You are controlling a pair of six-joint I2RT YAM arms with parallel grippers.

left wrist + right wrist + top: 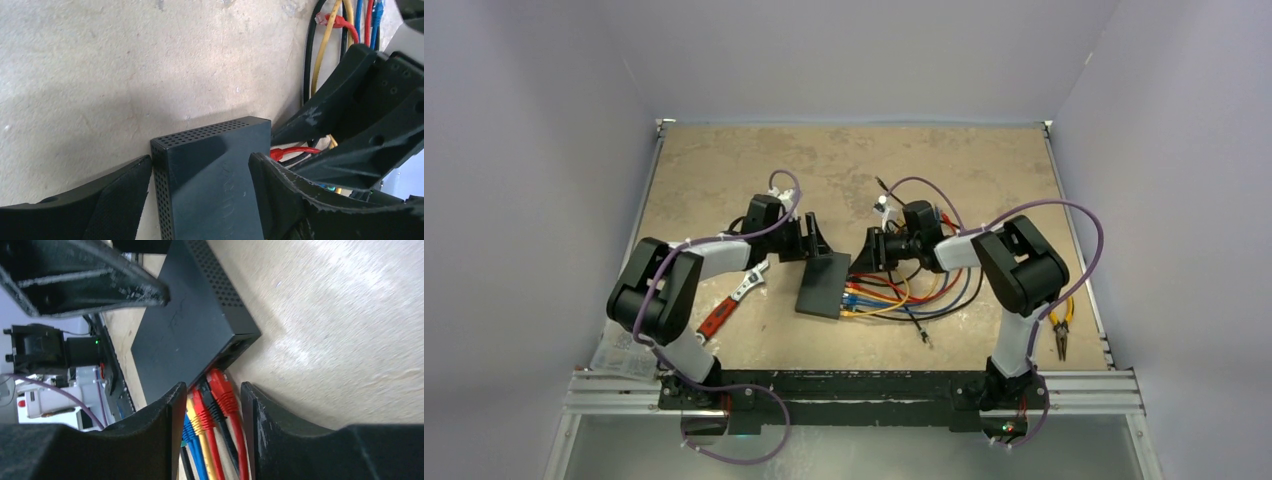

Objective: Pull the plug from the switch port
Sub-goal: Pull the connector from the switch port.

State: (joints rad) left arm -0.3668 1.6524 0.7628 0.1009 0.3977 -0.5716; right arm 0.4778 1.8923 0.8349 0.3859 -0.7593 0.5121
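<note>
Right end effector (212,390) stands open astride the red plug (220,384) in the flat, matte-black, vent-perforated switch (185,330).

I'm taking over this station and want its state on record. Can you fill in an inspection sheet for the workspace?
Surface: tan mottled tabletop.
Job's things: black switch lying flat; red plug in its end port.
Clutter: red-handled wrench; yellow-handled pliers.
Claws: left claw straddles the switch, grip unclear; right claw open around the plugs.
Cables: red, yellow, blue and black patch cables plugged into the switch.
Surroundings: plain pale walls; metal rail at near edge.
</note>
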